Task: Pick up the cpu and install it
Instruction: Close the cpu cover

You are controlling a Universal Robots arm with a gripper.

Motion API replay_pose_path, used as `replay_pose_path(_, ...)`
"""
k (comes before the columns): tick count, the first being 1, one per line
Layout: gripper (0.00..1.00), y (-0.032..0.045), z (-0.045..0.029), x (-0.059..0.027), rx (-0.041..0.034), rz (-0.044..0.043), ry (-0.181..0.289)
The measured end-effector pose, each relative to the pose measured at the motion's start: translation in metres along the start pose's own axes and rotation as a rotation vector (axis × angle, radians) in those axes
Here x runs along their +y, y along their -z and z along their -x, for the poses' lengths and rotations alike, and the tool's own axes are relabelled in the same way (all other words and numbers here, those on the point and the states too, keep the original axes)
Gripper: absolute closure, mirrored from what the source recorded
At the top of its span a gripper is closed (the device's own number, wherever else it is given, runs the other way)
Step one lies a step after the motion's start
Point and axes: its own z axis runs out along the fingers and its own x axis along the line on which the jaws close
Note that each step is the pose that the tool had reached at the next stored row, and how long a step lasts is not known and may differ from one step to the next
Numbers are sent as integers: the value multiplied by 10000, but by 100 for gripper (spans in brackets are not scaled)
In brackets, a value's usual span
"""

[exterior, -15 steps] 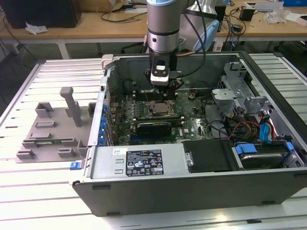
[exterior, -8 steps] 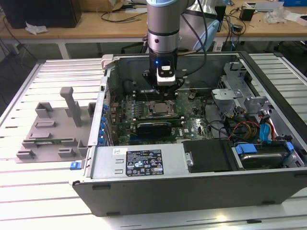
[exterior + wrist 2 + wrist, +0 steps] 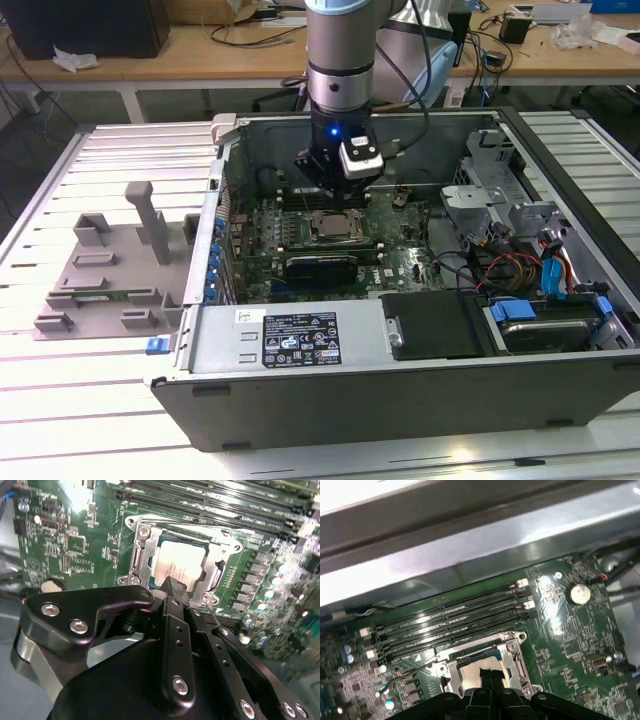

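**Q:** What lies along the exterior view, from its left to its right?

**A:** On the pale slatted table (image 3: pixel 100 400), a grey plastic tray (image 3: pixel 100 275) of blocks sits at the left. Just beside it stands an open computer case (image 3: pixel 400 390), with a green motherboard (image 3: pixel 400 255) lying flat inside. At the right end of the case are metal drive bays (image 3: pixel 500 190) and blue and red cables (image 3: pixel 555 270).

**Q:** Where is the cpu?

**A:** The cpu (image 3: pixel 180 560) lies flat inside the silver socket frame (image 3: pixel 136 555) near the middle of the motherboard, shiny top facing up. Long black memory slots (image 3: pixel 455 620) run beside the frame.

**Q:** And the gripper?

**A:** The arm (image 3: pixel 340 60) hangs straight down over the socket. The gripper (image 3: pixel 172 586) is just above one edge of the cpu. Its black fingers (image 3: pixel 175 605) are pressed together with nothing between them. I cannot tell whether the tips touch the cpu.
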Motion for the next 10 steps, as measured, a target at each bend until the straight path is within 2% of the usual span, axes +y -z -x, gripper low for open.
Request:
replay_pose_path(4,89,-2,0,0,8,21,725)
replay_pose_path(5,89,-3,0,0,12,33,1101)
replay_pose_path(9,89,-5,0,0,22,57,1929)
replay_pose_path(10,89,-7,0,0,26,67,2272)
